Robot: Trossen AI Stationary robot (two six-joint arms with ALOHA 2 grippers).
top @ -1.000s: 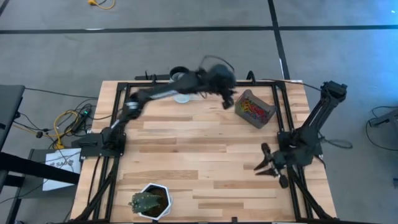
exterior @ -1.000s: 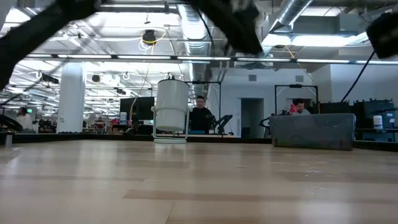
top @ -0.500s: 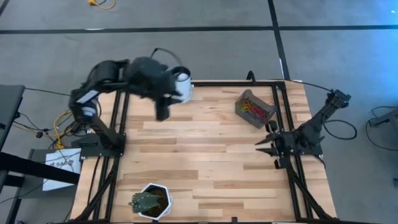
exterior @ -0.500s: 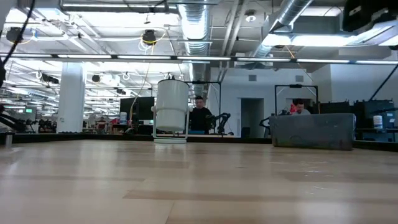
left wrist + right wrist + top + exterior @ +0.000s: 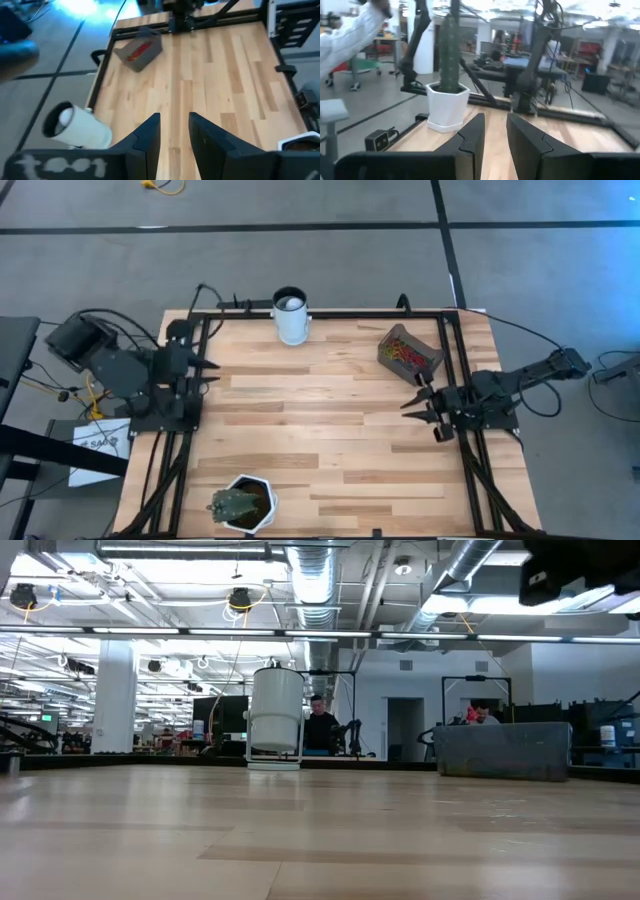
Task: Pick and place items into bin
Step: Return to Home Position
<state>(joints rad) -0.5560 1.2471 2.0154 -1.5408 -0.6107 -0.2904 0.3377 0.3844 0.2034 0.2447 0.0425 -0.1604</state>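
The bin point(image 5: 410, 355), a small dark tray, stands at the table's far right. The items point(image 5: 406, 357), coloured rubber bands, lie in a heap inside it; they also show as a red and yellow heap point(image 5: 140, 48) in the left wrist view. My left gripper point(image 5: 205, 370) is drawn back at the table's left edge, open and empty, pointing across the table. My right gripper point(image 5: 418, 404) hovers near the right edge, a little nearer than the bin, open with nothing between its fingers point(image 5: 472, 131).
A white cup point(image 5: 290, 315) stands at the middle of the far edge. A white hexagonal pot with a cactus point(image 5: 243, 502) sits at the near left. Black frame rails point(image 5: 190, 430) run along the table's edges. Bare wood lies between. People show in the room behind.
My left gripper has swung from beside the bin across the far side of the table, past the cup, back to the left edge. My right gripper has moved toward the far edge, closer to the bin, and has rolled. The bin and bands have stayed put.
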